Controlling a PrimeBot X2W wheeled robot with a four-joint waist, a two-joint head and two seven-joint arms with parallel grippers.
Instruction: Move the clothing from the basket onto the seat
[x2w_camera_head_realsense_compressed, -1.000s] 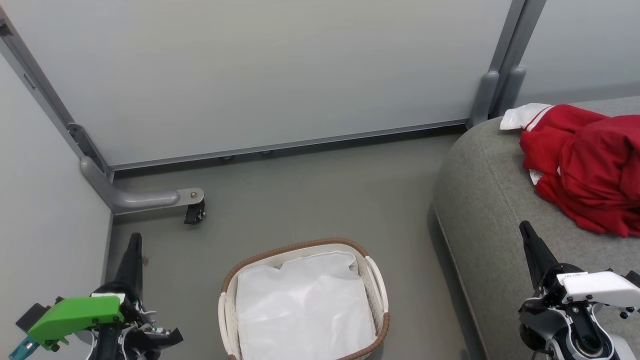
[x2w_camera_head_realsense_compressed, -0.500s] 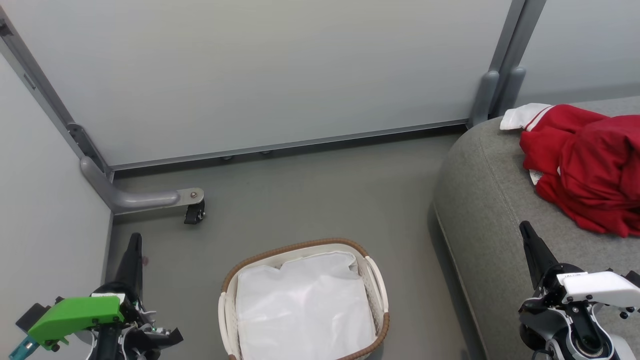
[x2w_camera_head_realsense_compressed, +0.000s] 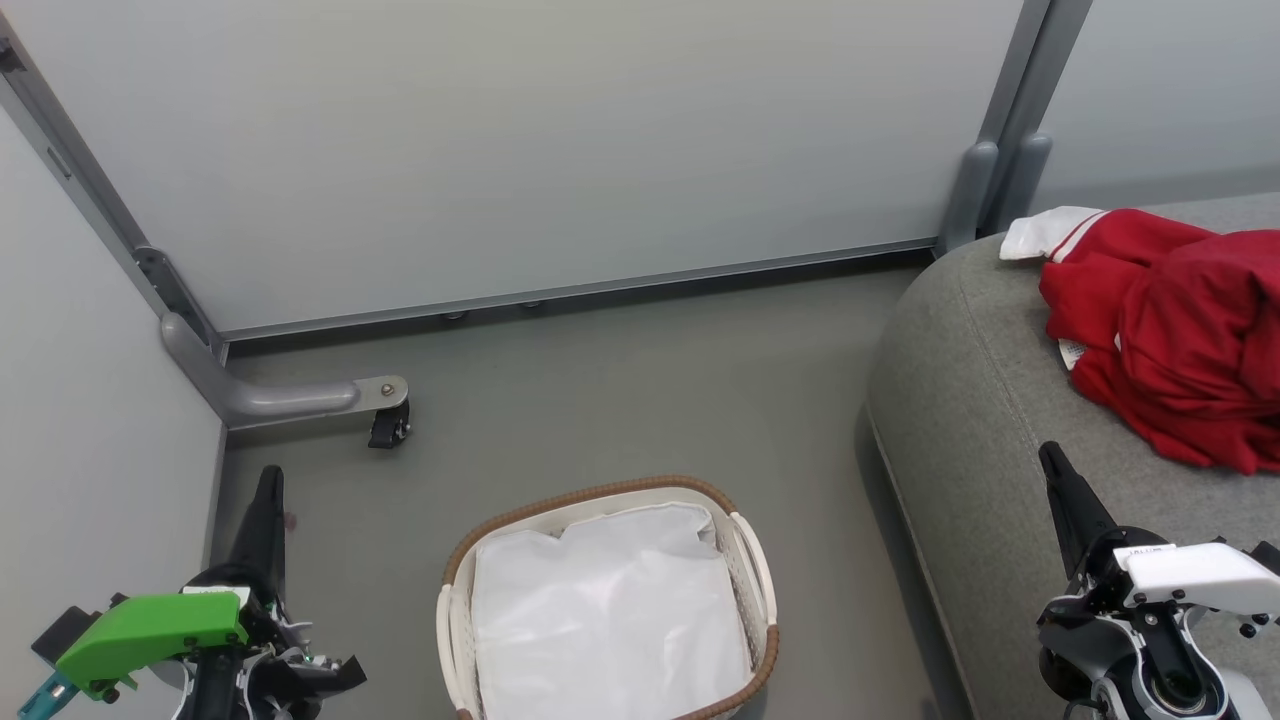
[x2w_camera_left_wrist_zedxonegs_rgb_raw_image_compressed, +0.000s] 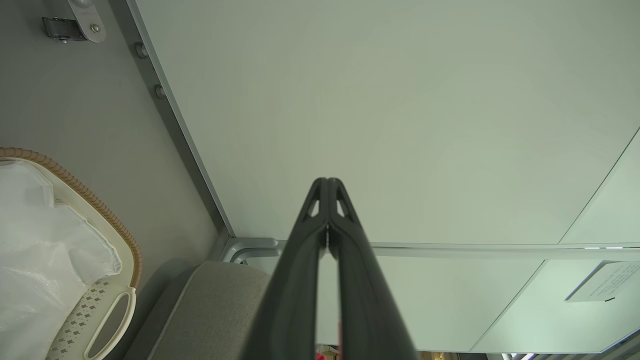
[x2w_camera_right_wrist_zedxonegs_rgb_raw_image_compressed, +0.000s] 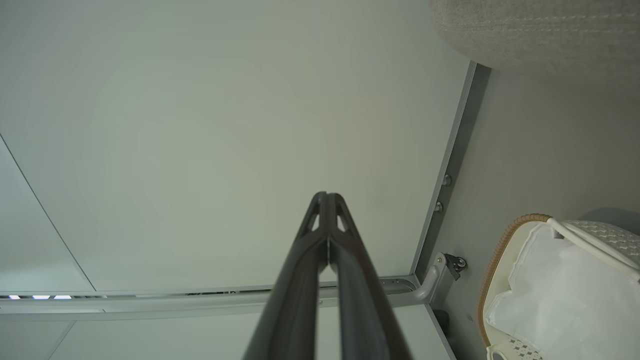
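red fabric, soft and light: the clothing lies crumpled on the seat, well apart from the basket, which holds just its white liner. judging by that, your move looks done. if you must shift it, expect it to sag and drape; pinch a raised fold near the middle of the heap, not the white cuff at its edge. your left gripper hangs over the floor left of the basket, fingers pressed together on nothing. your right gripper hovers above the seat, near the clothing but not touching it, likewise closed and empty.
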